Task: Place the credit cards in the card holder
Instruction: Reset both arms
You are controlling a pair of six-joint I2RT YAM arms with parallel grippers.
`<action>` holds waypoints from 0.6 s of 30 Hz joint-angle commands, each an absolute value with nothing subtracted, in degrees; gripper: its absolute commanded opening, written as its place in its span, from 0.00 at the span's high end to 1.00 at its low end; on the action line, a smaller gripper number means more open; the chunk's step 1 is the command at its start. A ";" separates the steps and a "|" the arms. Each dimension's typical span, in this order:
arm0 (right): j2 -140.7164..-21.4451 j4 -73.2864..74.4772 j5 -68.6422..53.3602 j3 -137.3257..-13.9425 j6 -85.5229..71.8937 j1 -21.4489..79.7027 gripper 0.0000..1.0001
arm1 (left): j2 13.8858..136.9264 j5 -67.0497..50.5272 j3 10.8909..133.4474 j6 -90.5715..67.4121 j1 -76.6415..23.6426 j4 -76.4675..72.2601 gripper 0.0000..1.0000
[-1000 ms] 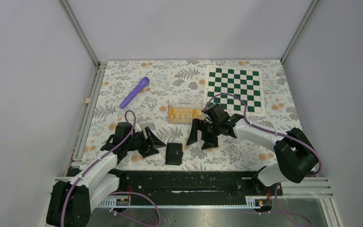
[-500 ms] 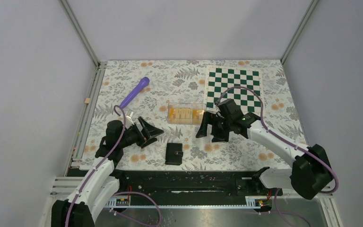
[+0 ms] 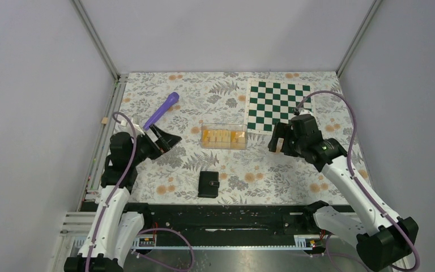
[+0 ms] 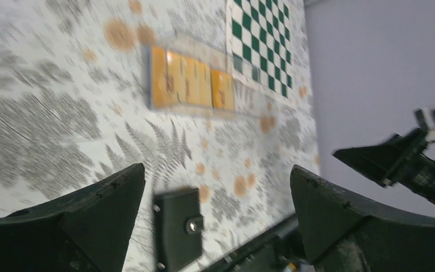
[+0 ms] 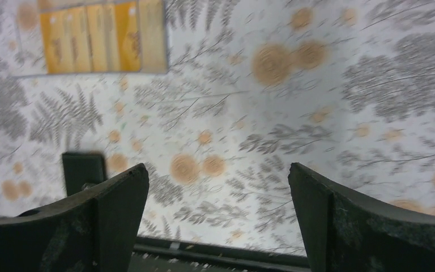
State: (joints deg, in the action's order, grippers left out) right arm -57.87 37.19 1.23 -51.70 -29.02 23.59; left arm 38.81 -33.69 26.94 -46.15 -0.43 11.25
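The black card holder (image 3: 208,184) lies closed with its snap tab fastened on the floral cloth near the front edge; it also shows in the left wrist view (image 4: 177,226) and at the left of the right wrist view (image 5: 83,171). Several yellow-orange credit cards (image 3: 222,136) lie in a clear plastic box (image 3: 207,128) in the middle, also seen in the left wrist view (image 4: 188,86) and right wrist view (image 5: 93,37). My left gripper (image 3: 167,137) is open and empty, raised at the left. My right gripper (image 3: 277,139) is open and empty, raised right of the box.
A purple marker-like stick (image 3: 161,110) lies at the back left, close to my left gripper. A green and white chequered board (image 3: 280,105) lies at the back right. A black rail (image 3: 226,215) runs along the front edge of the table.
Both arms have lifted and pulled outward from the card holder: the left gripper went back and left, the right gripper went right toward the chequered board. The card holder and box have not moved.
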 commanded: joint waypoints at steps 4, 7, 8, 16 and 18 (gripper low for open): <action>-52.07 24.63 27.43 -44.99 -17.20 22.03 0.01 | 40.84 -15.25 34.27 -24.04 -0.08 13.30 0.01; -49.91 13.72 30.39 -39.14 -11.63 20.97 0.02 | 42.29 -13.37 32.85 -19.38 -0.07 6.77 0.01; -49.51 10.57 30.48 -37.39 -10.20 20.74 0.03 | 42.69 -12.64 32.44 -18.37 -0.09 5.15 0.01; -52.29 -2.29 29.98 -30.51 -6.18 19.10 0.02 | 45.51 -5.06 28.67 -13.18 -0.03 -1.56 0.01; -54.39 -4.43 29.05 -29.09 -5.80 17.82 0.01 | 46.49 -2.97 27.05 -12.25 -0.08 -4.03 0.01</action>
